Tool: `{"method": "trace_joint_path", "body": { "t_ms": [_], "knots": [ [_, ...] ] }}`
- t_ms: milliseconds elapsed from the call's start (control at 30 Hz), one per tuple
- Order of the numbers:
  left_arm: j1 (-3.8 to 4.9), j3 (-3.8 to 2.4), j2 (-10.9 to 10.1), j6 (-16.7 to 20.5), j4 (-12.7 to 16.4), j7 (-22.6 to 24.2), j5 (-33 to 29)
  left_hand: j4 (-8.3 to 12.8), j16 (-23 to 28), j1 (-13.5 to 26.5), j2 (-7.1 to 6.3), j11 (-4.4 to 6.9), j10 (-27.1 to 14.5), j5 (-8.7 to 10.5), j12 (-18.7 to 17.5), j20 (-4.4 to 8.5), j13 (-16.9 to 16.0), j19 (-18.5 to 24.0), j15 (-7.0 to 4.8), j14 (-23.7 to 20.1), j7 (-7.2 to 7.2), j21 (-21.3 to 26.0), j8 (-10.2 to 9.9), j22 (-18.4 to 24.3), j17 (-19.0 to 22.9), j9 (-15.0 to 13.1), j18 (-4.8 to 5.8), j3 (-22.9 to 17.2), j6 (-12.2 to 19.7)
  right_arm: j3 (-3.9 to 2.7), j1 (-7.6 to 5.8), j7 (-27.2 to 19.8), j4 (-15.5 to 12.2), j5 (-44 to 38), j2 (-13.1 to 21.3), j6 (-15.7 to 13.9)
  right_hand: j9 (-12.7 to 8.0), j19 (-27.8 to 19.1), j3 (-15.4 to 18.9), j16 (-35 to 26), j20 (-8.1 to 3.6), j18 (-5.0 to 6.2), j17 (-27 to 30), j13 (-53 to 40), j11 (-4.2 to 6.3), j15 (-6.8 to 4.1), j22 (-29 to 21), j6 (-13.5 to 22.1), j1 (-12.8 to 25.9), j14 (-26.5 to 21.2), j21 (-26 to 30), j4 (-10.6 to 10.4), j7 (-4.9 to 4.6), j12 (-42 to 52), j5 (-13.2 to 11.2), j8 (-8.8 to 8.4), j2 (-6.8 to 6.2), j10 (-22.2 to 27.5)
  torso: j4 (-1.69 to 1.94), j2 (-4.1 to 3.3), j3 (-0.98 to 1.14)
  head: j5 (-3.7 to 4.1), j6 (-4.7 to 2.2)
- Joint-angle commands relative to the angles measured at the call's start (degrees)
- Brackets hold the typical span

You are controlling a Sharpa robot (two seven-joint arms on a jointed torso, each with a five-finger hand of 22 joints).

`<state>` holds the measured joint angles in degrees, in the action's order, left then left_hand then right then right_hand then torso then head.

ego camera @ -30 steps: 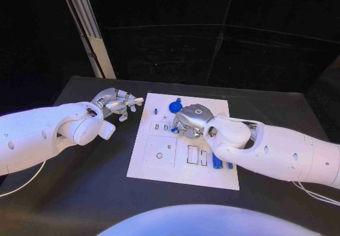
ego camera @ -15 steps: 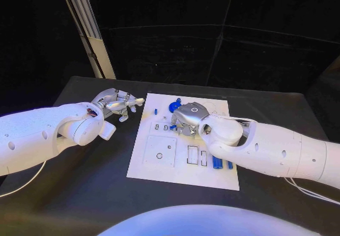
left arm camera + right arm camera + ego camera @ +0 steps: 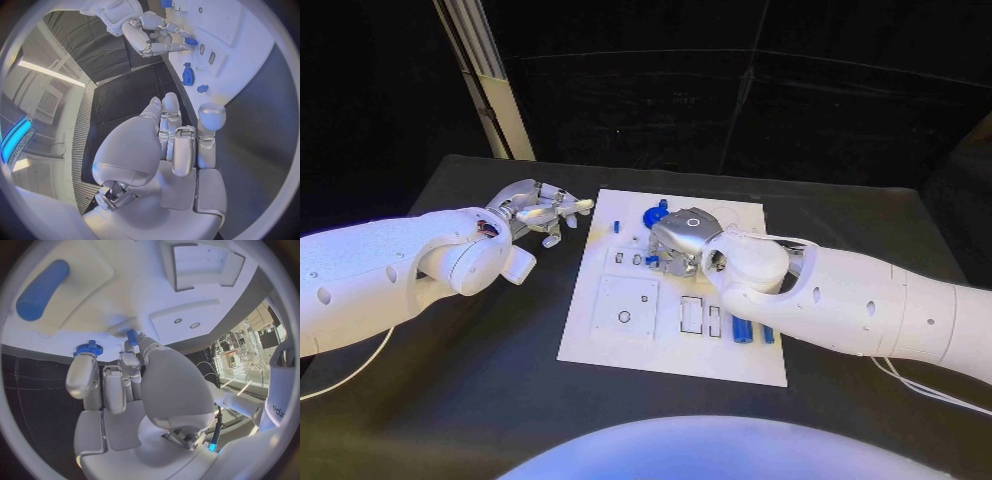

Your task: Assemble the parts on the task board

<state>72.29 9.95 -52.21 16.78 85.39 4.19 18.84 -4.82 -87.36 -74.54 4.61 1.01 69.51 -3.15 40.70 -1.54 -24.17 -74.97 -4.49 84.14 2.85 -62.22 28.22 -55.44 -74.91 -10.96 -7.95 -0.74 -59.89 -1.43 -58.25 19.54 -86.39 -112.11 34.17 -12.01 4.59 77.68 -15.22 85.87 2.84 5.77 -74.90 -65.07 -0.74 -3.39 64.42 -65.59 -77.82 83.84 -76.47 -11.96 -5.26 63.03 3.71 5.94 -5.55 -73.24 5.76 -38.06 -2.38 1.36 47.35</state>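
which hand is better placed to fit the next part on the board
Right, likely. The right hand is over the task board with a small blue part at its fingertips; the left hand hovers off its edge.

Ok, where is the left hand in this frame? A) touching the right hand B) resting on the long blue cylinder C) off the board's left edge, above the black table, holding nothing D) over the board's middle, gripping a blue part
C: the left hand hangs beside the board over the black table with nothing in it; the right hand is the one over the board.
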Motion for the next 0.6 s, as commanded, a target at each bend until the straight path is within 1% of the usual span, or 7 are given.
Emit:
{"method": "trace_joint_path", "body": {
  "t_ms": [33,100,233,600],
  "knots": [
    [0.08,-0.04,0.05,-0.51,0.02,0.36,-0.17,0.10,0.32,-0.08,-0.69,0.00,-0.44,-0.14,-0.25,-0.19,0.07,0.40,-0.08,4.52,0.18,0.22,-0.22,0.07,-9.39,0.07,0.26,-0.38,0.40,0.07,0.00,-0.30,0.20,0.79,-0.02,1.38,-0.40,-0.62,0.36,-0.36,0.21,-0.43,-9.50,0.72,-0.19,0.33,-0.42,1.22,0.72,4.82,0.39,-0.58,-0.29,-0.73,0.05,-0.87,-0.98,0.78,-0.04,0.05,0.00,0.02,-0.03],
    [0.08,-0.04,0.06,-0.50,0.00,0.35,-0.17,0.07,0.35,-0.02,-0.76,-0.02,-0.45,-0.13,-0.28,-0.21,0.09,0.43,-0.06,4.50,0.21,0.26,-0.23,0.10,-9.35,0.08,0.25,-0.47,0.42,0.07,0.00,-0.19,0.36,0.88,-0.03,1.22,-0.59,-0.71,0.63,-0.41,0.40,-0.41,-9.44,1.23,-0.48,0.56,-0.58,2.04,1.29,4.81,0.51,-1.02,-0.63,-1.24,-0.22,-1.33,-1.53,1.22,-0.02,0.05,0.01,0.04,-0.05],
    [0.08,-0.04,0.06,-0.51,-0.02,0.30,-0.17,0.07,0.35,-0.02,-0.76,-0.02,-0.45,-0.13,-0.28,-0.21,0.09,0.43,-0.06,4.50,0.21,0.26,-0.23,0.10,-9.35,0.08,0.25,-0.47,0.42,0.07,0.00,-0.05,0.58,1.03,-0.03,0.77,-0.73,-0.78,0.96,-0.46,0.72,-0.38,-9.39,2.19,-0.85,0.88,-0.71,2.99,1.92,4.80,0.63,-1.65,-1.02,-2.15,-0.50,-1.82,-2.18,2.01,0.02,0.01,-0.01,0.08,-0.14],
    [0.08,-0.04,0.00,-0.55,-0.03,0.16,-0.17,0.07,0.35,-0.02,-0.76,-0.02,-0.45,-0.13,-0.28,-0.21,0.09,0.43,-0.06,4.50,0.21,0.26,-0.23,0.10,-9.35,0.08,0.25,-0.47,0.42,0.07,0.00,-0.14,0.54,1.52,0.03,0.49,-0.76,-0.83,1.14,-0.46,0.87,-0.35,-9.39,2.71,-0.99,1.02,-0.82,3.39,2.10,4.80,0.71,-1.91,-1.15,-2.60,-0.52,-1.98,-2.56,2.41,-0.03,0.00,0.00,0.03,-0.09]
  ]
}}
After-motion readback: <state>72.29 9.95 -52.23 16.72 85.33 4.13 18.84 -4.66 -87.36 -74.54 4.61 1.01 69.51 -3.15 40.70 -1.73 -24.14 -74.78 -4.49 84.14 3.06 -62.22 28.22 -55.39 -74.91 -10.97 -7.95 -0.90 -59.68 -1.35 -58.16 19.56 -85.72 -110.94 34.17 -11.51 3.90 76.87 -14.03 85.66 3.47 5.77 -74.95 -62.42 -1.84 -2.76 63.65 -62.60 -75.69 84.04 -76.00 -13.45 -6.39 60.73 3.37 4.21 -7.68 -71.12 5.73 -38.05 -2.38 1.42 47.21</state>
